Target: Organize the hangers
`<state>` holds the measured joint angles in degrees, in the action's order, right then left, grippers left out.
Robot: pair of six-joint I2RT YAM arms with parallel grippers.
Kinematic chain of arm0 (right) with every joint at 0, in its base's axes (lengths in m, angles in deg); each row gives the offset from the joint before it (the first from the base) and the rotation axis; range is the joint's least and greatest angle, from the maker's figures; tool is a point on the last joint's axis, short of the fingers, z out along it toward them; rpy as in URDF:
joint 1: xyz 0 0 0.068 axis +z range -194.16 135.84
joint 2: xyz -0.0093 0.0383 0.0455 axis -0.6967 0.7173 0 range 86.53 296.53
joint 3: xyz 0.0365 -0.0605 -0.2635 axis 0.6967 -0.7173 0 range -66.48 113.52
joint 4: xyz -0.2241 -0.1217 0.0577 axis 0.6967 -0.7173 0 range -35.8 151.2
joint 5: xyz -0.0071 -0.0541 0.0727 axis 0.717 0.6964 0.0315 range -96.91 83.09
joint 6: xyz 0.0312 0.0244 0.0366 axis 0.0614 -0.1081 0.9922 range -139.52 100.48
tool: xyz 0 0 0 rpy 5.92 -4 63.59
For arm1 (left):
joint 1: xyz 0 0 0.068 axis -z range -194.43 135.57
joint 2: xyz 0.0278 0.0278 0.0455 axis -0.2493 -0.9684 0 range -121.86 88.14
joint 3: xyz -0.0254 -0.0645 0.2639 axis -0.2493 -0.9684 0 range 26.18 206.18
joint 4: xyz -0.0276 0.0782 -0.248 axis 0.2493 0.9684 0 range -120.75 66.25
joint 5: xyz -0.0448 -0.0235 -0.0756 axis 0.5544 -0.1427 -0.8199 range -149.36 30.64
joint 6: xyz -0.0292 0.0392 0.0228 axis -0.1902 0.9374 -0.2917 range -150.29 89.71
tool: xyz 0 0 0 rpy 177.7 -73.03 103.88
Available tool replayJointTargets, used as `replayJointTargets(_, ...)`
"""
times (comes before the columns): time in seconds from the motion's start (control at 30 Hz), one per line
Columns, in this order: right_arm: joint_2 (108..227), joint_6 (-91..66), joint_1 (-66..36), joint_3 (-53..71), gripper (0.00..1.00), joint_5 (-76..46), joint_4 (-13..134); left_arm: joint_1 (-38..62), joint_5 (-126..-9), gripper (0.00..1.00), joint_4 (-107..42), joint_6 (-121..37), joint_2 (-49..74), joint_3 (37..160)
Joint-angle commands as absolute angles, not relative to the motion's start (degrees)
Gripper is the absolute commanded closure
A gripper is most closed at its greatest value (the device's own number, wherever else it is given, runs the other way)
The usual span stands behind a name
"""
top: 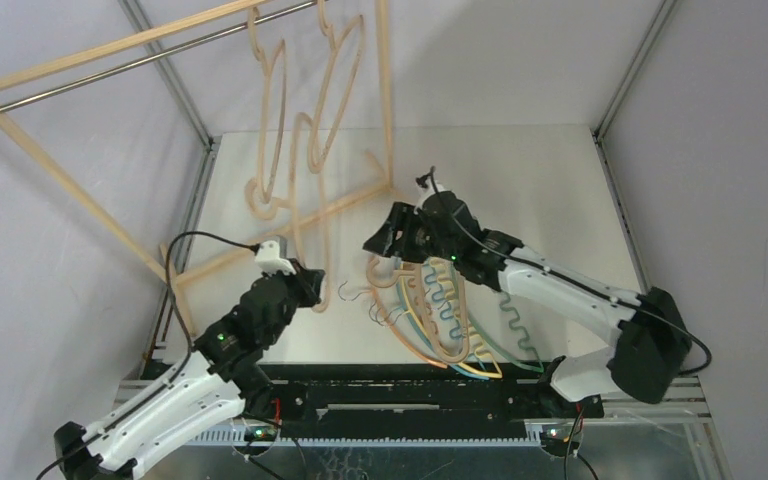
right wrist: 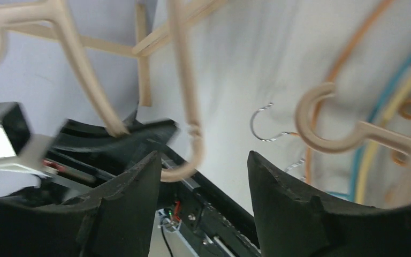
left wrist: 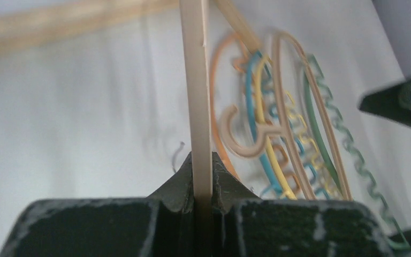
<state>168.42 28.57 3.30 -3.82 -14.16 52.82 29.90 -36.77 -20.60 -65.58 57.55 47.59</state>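
**Left jaws clamp a wooden hanger; right jaws stand apart**

The left gripper [left wrist: 202, 171] is pinched tight on a light-wood hanger [left wrist: 195, 80]. The flat, pale limb rises straight up out of the slit between its dark, scuffed fingers. Beyond those jaws and to their right, a pile of hangers [left wrist: 278, 134] lies on the white table [top: 540, 190]. The pile holds a curved wooden hanger and thin orange, teal, yellow and green ones with wavy bars. Thin wire hooks [right wrist: 262, 126] poke out of it towards the left jaws.

The right gripper [right wrist: 203, 155] is spread wide and grips nothing. A pale wooden limb with a curled tip hangs in the gap just ahead of its fingertips, and contact cannot be judged. The pile sits under and to the right of these jaws.

Far beyond both grippers the rack frame [top: 110, 47] leans tilted. Two hung hangers [top: 275, 110] dangle from its metal rail [top: 160, 56].

Both arms reach forward from the near edge with their wrists turned towards each other.
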Motion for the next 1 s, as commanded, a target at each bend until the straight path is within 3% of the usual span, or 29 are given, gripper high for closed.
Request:
replayJointTargets(0.0, 159.9, 24.9, 1.4, -6.2, 0.32, -7.2, 47.1, 29.6, -21.4, 1.00, -7.8, -62.7, 58.9, 56.5)
replayJointTargets(0.4, 148.3, 23.9, -3.6, -14.6, 0.32, -5.8, 44.0, 24.1, -22.4, 1.00, -6.7, -64.1, 60.3, 52.2)
replayJointTargets(0.53, 145.2, 23.2, -4.0, -16.1, 0.31, -4.7, 41.9, 16.7, -23.8, 1.00, -5.4, -59.3, 61.3, 58.5)
replayJointTargets(0.8, 141.1, 22.0, -4.5, -18.7, 0.31, -3.1, 37.6, -3.9, -38.7, 1.00, -4.4, -52.2, 53.8, 76.1)
replayJointTargets(0.97, 137.9, 22.0, -6.3, -21.1, 0.31, -3.5, 36.8, -7.9, -42.7, 1.00, -1.4, -45.7, 47.8, 86.8)
